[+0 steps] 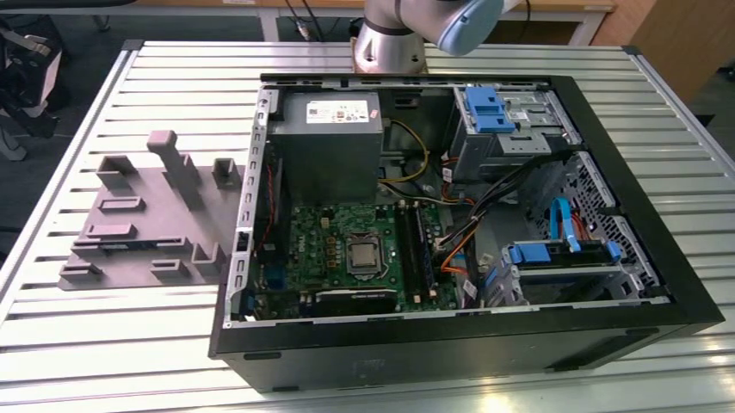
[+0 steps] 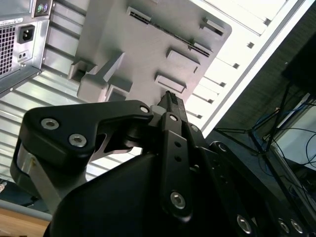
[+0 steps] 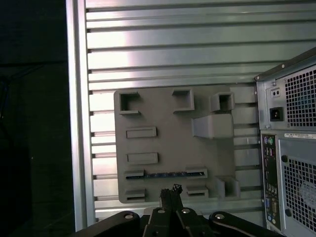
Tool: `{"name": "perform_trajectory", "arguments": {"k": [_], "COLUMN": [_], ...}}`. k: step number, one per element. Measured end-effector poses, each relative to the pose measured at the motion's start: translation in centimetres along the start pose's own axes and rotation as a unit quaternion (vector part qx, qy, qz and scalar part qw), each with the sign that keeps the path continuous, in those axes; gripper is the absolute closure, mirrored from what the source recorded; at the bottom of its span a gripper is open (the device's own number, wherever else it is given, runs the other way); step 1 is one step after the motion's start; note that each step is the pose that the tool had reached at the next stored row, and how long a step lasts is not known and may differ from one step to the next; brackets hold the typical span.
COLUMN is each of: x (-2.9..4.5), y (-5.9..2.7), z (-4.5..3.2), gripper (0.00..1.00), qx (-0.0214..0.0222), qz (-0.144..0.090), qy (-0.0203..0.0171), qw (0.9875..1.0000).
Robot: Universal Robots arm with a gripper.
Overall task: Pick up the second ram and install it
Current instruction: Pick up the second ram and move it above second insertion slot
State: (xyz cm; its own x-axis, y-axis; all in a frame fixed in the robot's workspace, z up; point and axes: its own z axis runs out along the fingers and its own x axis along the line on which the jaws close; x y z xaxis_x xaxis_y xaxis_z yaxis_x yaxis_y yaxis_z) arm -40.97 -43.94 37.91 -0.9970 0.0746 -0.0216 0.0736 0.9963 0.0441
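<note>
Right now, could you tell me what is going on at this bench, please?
A robot arm is working over a grey fixture plate that lies on the slatted table beside an open computer case. Its claw hangs above the plate, shut and holding nothing. The second ram sits between two of the plate's holder blocks, not yet picked up.

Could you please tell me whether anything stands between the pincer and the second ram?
Nothing visible does: in the first wrist view the black pincer hangs apart from the slim dark memory stick, which lies uncovered between two blocks on the grey plastic fixture plate.
</note>
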Motion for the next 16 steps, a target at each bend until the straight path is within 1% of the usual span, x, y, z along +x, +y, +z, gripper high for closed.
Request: {"name": "perform_trajectory", "arguments": {"k": [4, 7, 9, 12, 16], "x": [0.01, 0.01, 0.02, 0.03, 0.05], "y": [-0.01, -0.04, -0.04, -0.05, -0.05], "z": [0.0, 0.0, -0.01, 0.0, 0.0], "gripper": [0.89, 0.89, 0.89, 0.89, 0.89], "qx": [-0.0002, -0.0006, -0.0008, -0.0013, -0.002], "qz": [-0.012, -0.028, -0.041, -0.063, -0.095], "qy": [0.0005, 0.0012, 0.0018, 0.0028, 0.0042], "qw": [0.9999, 0.9996, 0.9991, 0.998, 0.9955]}}
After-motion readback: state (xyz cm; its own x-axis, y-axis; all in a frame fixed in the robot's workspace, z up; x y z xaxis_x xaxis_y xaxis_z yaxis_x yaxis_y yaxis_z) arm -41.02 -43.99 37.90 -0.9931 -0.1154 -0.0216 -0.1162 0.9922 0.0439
